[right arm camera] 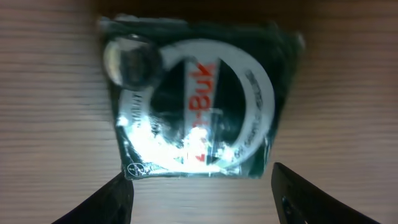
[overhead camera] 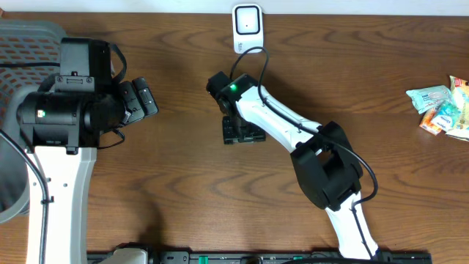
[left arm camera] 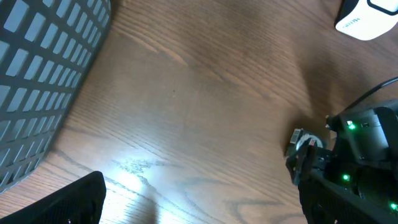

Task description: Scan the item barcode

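Right wrist view, white glare on blurred foil packet (right arm camera: 196,102), pale sheen on wood table (left arm camera: 130,168)

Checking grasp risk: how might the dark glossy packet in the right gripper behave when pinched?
Glare on the packet suggests slick film, probably slippery. Its wrinkled surface hints it would buckle, not stay stiff. Thin, it seems light.

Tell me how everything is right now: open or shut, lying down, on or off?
Left hand: wide open, holding nothing.
Right hand: part open, fingers gripping the dark packet.
Dark packet: held in the right hand, just off the table, printed side up.
Scanner: on the table's far edge, untouched; on or off, cannot tell.
Snack packets: heaped at the table's right edge, untouched.
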Tool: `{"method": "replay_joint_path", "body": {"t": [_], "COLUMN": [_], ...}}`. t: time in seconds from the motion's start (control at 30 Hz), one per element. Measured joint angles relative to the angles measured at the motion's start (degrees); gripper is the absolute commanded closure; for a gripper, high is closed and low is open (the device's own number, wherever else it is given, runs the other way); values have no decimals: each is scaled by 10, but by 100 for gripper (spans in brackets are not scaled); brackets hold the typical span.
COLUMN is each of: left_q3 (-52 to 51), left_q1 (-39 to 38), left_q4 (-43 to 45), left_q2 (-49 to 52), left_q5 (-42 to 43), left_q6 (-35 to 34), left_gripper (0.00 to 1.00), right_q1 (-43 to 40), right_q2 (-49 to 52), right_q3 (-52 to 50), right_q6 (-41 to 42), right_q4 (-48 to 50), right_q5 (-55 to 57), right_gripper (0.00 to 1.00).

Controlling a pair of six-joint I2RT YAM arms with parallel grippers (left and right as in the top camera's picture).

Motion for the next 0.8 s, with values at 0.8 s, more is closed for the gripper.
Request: {"method": "replay_joint_path", "body": {"t": [0.8], "left_q3": [0], "left_q1": [0], "left_q4": [0], "left_q2": [0], "left_q5": [0], "left_q6": [0], "left_gripper": [2], "right_q1": [-117], "right_q2": [-15], "right_q3": [2], "right_q6": [-13], "right_q4": [-5], "right_q5": [-38], "right_gripper": [30]}}
